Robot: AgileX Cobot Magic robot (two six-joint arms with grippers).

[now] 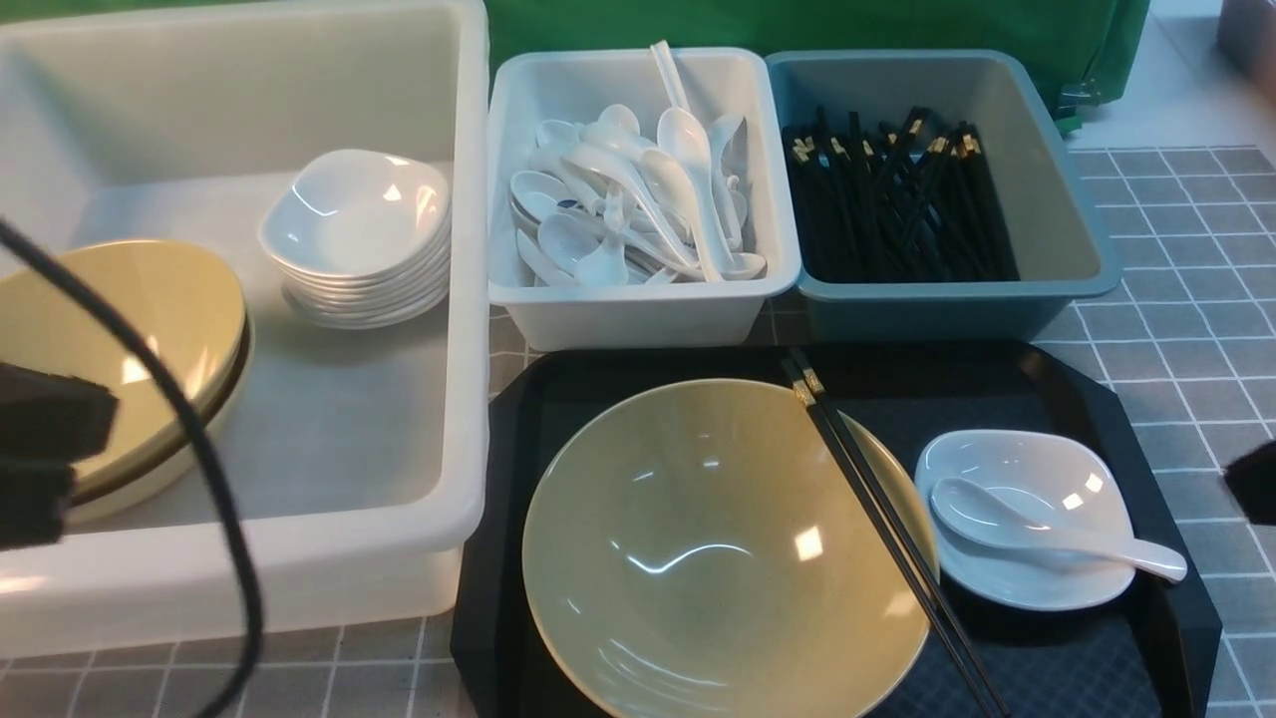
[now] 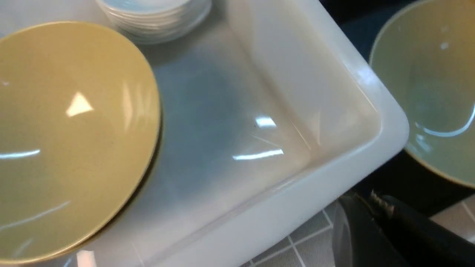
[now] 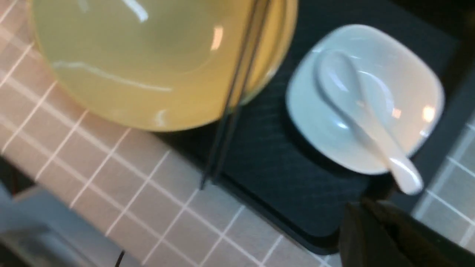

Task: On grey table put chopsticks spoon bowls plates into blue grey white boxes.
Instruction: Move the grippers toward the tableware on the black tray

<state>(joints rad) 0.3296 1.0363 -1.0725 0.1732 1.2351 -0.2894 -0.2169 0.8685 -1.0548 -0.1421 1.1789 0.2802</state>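
While both grippers hang closed and empty, the left gripper (image 1: 60, 461) by the big white box (image 1: 469, 249) and the right gripper (image 1: 1254, 484) beside the black tray (image 1: 1097, 399), a bowl (image 1: 698, 558), chopsticks (image 1: 887, 519) across its rim and a spoon (image 1: 1057, 534) in a plate (image 1: 1037, 464) sit on that tray. Sorting looks partway done. Next, the right jaws must open for the spoon, bound for the small white box (image 1: 638, 319) behind.

Front camera looking forward and down over black tray (image 1: 997, 399), left wrist camera hovering close above large white box (image 2: 297, 74), right wrist camera hovering close above tray, all three sharing tan bowl (image 1: 718, 548).
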